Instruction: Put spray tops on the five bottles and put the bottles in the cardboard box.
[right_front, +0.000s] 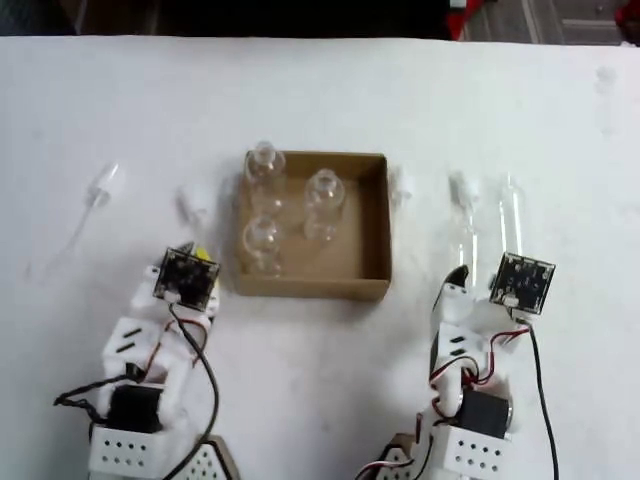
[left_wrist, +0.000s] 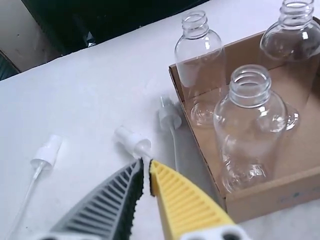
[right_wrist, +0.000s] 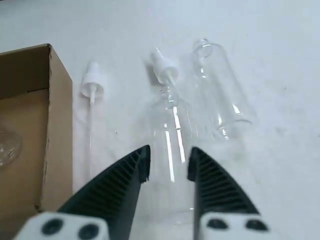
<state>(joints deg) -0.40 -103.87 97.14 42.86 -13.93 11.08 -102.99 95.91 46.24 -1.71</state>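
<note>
These bottles are thin clear plastic, light and slick. I'd guess they dent or skid under a hard squeeze, so the middle of the body looks the safest hold. Three standing bottles (right_front: 323, 200) wait topless in the cardboard box (right_front: 378, 225). Two more lie on the table right of the box. The right gripper (right_wrist: 169, 162) hangs spread wide over one lying bottle (right_wrist: 170, 125), a finger on each side.

Left of the box, the left gripper (left_wrist: 145, 172) is pressed together, seemingly pinching the thin tube of a spray top (left_wrist: 131, 140). That tube looks bendy, so the stiff white head would give a firmer hold. A second spray top (left_wrist: 169, 116) lies just beside the box's left wall, cramping that side. Another spray top lies farther left.
</note>
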